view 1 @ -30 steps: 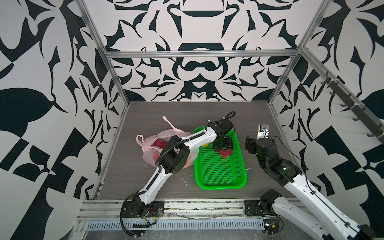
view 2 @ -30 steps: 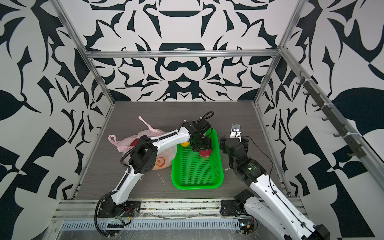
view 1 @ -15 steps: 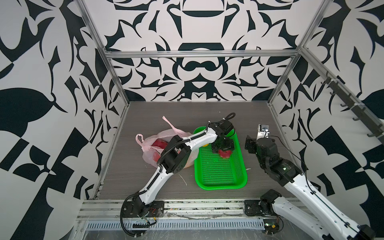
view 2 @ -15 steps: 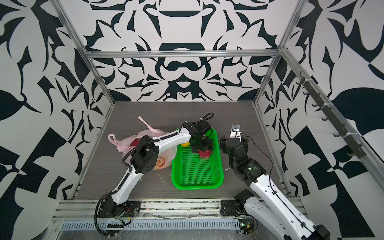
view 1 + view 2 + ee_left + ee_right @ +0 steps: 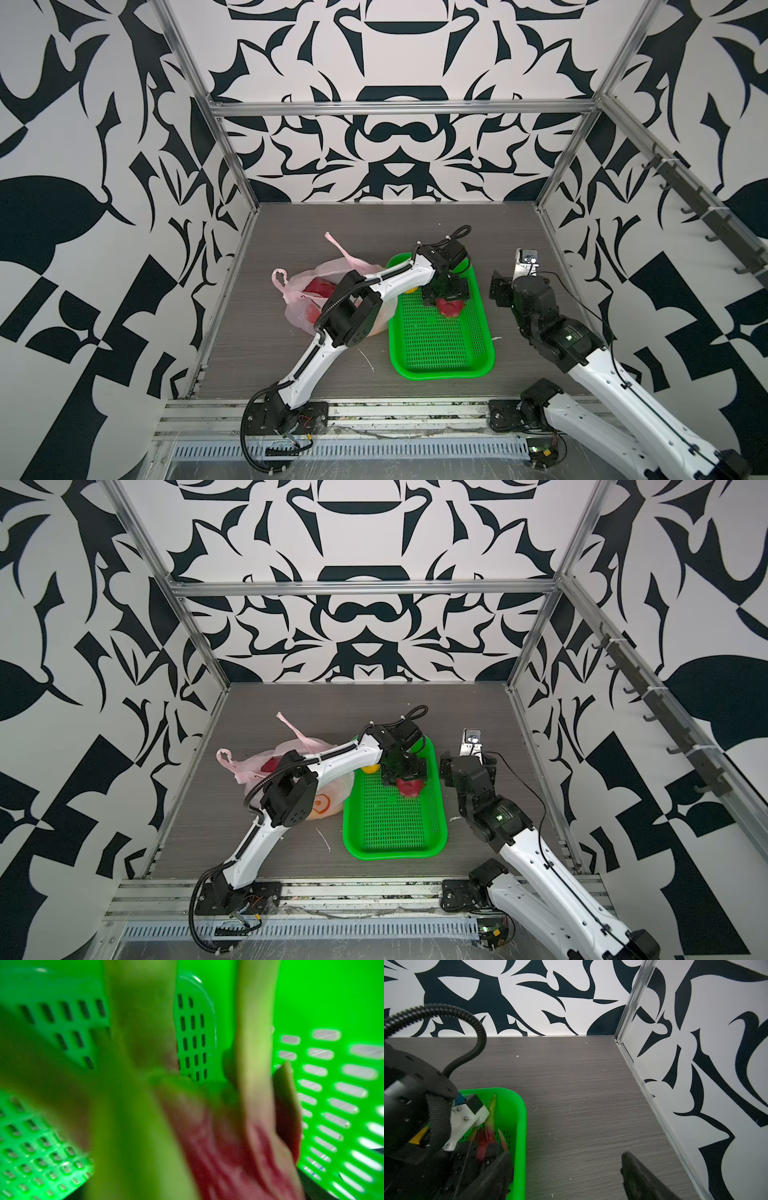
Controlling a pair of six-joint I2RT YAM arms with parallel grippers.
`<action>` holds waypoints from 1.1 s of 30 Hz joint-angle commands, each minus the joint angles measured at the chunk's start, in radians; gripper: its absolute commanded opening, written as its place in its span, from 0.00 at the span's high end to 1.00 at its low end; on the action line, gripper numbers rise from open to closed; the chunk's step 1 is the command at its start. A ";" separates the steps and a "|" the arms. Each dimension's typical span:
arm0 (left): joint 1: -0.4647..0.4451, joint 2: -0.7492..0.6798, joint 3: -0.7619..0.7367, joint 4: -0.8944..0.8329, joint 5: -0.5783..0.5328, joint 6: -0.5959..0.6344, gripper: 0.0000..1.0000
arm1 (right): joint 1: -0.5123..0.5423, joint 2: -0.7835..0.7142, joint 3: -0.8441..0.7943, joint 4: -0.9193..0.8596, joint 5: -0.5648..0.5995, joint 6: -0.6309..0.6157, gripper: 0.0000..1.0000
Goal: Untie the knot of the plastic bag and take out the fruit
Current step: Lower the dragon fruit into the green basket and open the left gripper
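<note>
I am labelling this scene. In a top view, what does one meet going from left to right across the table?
plastic bag → green basket → right arm

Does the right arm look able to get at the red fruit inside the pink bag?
Probably not easily. The red fruit sits in the pink bag beyond the green basket, and the left arm stretches across that path.
</note>
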 commanded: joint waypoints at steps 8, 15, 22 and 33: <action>-0.006 -0.042 0.010 -0.038 -0.024 0.002 0.00 | -0.005 -0.009 0.002 0.034 -0.010 0.012 0.14; -0.007 -0.066 -0.004 -0.038 -0.032 -0.001 0.01 | -0.005 -0.008 0.001 0.036 -0.020 0.014 0.14; -0.009 -0.083 -0.012 -0.038 -0.042 -0.003 0.01 | -0.006 -0.007 0.001 0.038 -0.025 0.015 0.14; -0.009 -0.130 -0.032 -0.086 -0.075 0.003 0.01 | -0.006 -0.009 -0.002 0.043 -0.030 0.014 0.14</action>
